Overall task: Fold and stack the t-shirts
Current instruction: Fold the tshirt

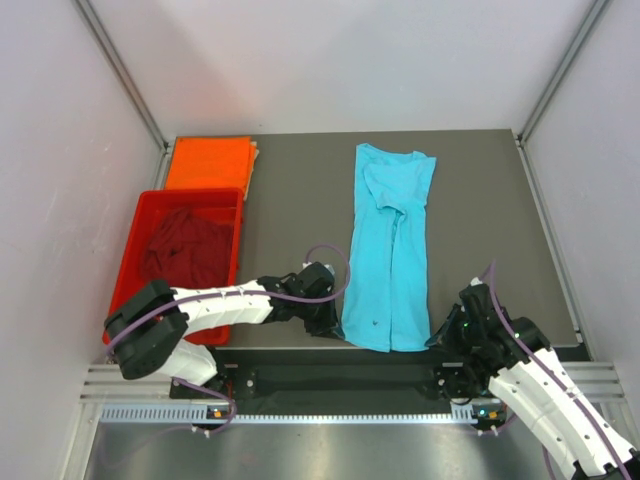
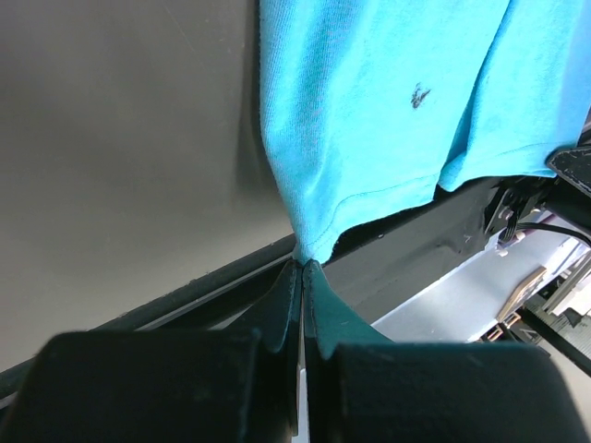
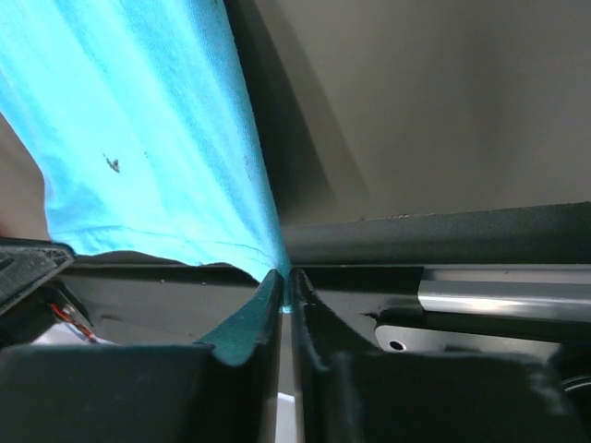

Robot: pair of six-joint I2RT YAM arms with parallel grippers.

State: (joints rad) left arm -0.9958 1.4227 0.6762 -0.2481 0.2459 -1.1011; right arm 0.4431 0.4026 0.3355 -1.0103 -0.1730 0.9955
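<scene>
Fingers (image 2: pixel 277 312) of the left gripper (image 2: pixel 303 268) pinch shut on the blue shirt's (image 1: pixel 392 250) near left hem corner; the right gripper (image 3: pixel 284 277) pinches the right corner, probably to pull the shirt straight. The shirt lies lengthwise on the grey table (image 1: pixel 300 195), white walls (image 1: pixel 350 60) on three sides.

No text, label, brand, number or sign can be read in any view. The turquoise t-shirt (image 2: pixel 369 148) bears one small dark mark (image 2: pixel 418 95) near its hem, too small and blurred to tell whether it is a logo or lettering
</scene>
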